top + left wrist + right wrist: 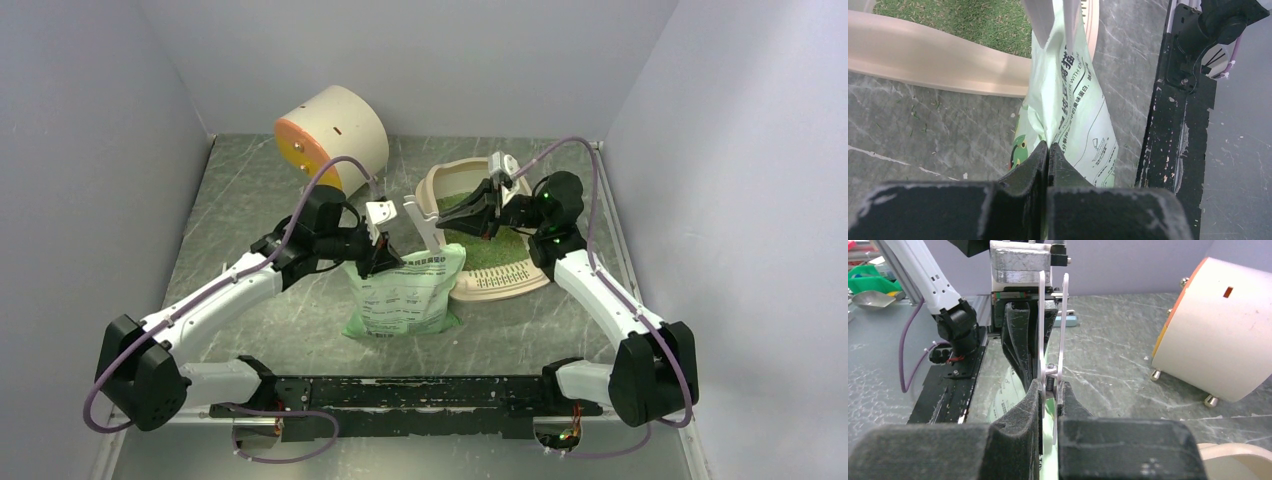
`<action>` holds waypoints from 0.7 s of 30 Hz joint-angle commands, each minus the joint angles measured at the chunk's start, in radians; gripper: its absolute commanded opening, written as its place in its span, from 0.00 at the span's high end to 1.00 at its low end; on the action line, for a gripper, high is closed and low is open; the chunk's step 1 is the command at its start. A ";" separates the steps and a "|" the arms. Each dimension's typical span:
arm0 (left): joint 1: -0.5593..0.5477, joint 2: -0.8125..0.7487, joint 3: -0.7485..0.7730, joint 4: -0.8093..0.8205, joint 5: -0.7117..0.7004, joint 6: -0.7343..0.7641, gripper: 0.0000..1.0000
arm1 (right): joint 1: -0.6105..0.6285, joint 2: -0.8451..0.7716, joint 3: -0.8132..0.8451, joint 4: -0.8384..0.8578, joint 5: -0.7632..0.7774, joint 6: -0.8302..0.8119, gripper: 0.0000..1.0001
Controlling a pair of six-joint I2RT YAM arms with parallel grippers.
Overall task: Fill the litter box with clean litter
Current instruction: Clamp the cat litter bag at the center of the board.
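An orange-faced cream cabinet [340, 128] sits beyond the printed green bag [405, 298].

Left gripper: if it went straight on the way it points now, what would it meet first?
The bag that the left gripper pinches; behind it, probably the litter box rim.

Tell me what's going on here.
The left arm's fingers are shut on the top of the green litter bag, which sits beside the litter box. The right arm's fingers pinch a white clip near the bag's top. Green litter already lies in the box.
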 commanded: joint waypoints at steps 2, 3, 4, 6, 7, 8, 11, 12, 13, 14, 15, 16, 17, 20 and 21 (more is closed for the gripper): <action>0.000 -0.048 -0.016 0.110 0.060 -0.040 0.95 | -0.002 0.013 0.020 -0.020 0.023 -0.057 1.00; 0.001 -0.048 -0.017 0.113 0.061 -0.041 0.95 | -0.001 0.017 0.029 -0.066 0.014 -0.093 1.00; 0.000 -0.047 -0.016 0.115 0.060 -0.042 0.95 | -0.002 0.019 0.037 -0.126 0.004 -0.136 1.00; 0.000 -0.046 -0.015 0.118 0.060 -0.045 0.95 | -0.002 0.016 0.045 -0.214 -0.003 -0.209 1.00; 0.000 -0.046 -0.015 0.121 0.061 -0.047 0.95 | -0.001 0.014 0.049 -0.261 -0.001 -0.239 1.00; 0.000 -0.046 -0.015 0.124 0.062 -0.048 0.95 | -0.002 0.017 0.059 -0.315 -0.003 -0.280 1.00; 0.000 -0.046 -0.010 0.121 0.063 -0.047 0.95 | -0.002 0.034 0.135 -0.613 0.032 -0.483 1.00; 0.000 -0.046 -0.008 0.119 0.063 -0.046 0.95 | -0.002 0.041 0.170 -0.717 0.043 -0.548 1.00; 0.000 -0.046 -0.006 0.116 0.063 -0.044 0.95 | -0.001 0.048 0.212 -0.800 0.048 -0.604 1.00; 0.000 -0.047 -0.004 0.116 0.064 -0.044 0.95 | -0.001 0.052 0.249 -0.879 0.053 -0.650 1.00; 0.000 -0.045 -0.001 0.116 0.064 -0.044 0.95 | -0.002 0.060 0.281 -0.944 0.061 -0.686 1.00; 0.000 -0.043 0.000 0.116 0.066 -0.043 0.95 | -0.002 0.070 0.313 -1.007 0.077 -0.723 1.00; 0.000 -0.042 0.002 0.117 0.067 -0.043 0.95 | 0.002 0.091 0.355 -1.078 0.097 -0.764 1.00; 0.000 -0.040 0.001 0.118 0.067 -0.043 0.95 | 0.052 0.136 0.414 -1.235 0.187 -0.850 1.00; 0.000 -0.041 0.001 0.116 0.067 -0.042 0.95 | 0.076 0.148 0.427 -1.274 0.227 -0.872 1.00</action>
